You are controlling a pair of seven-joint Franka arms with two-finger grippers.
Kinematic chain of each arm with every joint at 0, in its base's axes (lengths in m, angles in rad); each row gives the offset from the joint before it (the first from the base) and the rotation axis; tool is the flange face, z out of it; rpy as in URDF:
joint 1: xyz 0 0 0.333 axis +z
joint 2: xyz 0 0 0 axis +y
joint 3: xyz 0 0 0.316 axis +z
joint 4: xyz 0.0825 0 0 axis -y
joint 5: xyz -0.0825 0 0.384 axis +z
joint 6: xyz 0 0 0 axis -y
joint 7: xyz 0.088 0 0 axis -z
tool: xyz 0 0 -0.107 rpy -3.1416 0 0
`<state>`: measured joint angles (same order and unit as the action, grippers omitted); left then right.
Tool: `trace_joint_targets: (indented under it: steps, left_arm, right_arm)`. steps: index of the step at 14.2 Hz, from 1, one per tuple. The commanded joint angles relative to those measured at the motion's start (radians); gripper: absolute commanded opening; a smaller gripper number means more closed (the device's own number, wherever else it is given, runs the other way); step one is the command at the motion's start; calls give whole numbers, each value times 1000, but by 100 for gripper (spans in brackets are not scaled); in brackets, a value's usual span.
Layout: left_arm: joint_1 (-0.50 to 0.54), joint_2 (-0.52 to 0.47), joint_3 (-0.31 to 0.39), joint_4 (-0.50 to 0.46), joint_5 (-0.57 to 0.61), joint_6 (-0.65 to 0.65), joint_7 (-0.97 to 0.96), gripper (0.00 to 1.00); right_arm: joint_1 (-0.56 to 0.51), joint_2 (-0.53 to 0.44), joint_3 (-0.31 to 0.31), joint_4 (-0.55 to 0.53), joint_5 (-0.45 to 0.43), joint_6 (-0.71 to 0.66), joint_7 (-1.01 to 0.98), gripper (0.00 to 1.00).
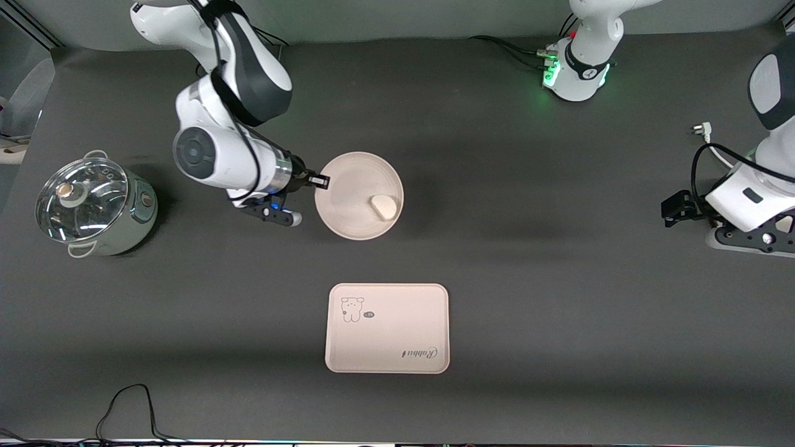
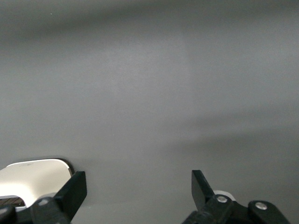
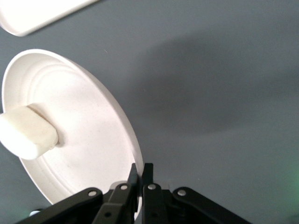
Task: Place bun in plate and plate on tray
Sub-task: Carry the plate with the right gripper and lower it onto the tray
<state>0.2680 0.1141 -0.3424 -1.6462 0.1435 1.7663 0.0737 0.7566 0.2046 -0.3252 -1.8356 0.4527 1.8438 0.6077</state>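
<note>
The round cream-white plate [image 1: 354, 192] is held up above the dark table with the small off-white bun [image 1: 385, 207] in it, near the rim toward the left arm's end. My right gripper [image 1: 319, 180] is shut on the plate's rim at the edge toward the right arm's end; the right wrist view shows its jaws pinching the rim [image 3: 136, 158], with the bun [image 3: 27, 133] farther in. The cream-pink tray [image 1: 387, 328] with a bear drawing lies nearer the front camera than the plate. My left gripper [image 1: 674, 210] waits open and empty over the table at the left arm's end.
A pale green pot with a glass lid [image 1: 93, 205] stands at the right arm's end. A white plug and black cables [image 1: 705, 139] lie near the left arm. A black cable [image 1: 130, 403] curls along the front edge. The tray's corner [image 3: 42, 16] shows in the right wrist view.
</note>
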Motion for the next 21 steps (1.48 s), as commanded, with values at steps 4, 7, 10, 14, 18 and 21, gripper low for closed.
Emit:
trace_joint_targets:
  steps: [4, 7, 10, 14, 18, 21]
  left_arm:
    - [10, -17, 14, 0, 15, -5, 21, 100]
    - [10, -17, 25, 0, 15, 25, 17, 100]
    - [10, -30, 58, 2, 16, 9, 21, 100]
    - [-3, -30, 63, 0, 16, -15, 8, 100]
    - [7, -31, 63, 2, 15, -24, 20, 100]
    - [-1, -21, 63, 6, 15, 2, 15, 100]
  right_arm:
    - [-68, 267, -31, 371, 15, -25, -69, 0]
    - [-101, 419, -32, 531, 136, -3, -63, 0]
    - [-117, 522, -25, 598, 179, 145, -62, 0]
    - [-117, 636, -14, 613, 247, 388, -71, 0]
    - [-138, 711, 20, 615, 306, 433, -71, 0]
    - [-138, 754, 21, 608, 357, 433, -69, 0]
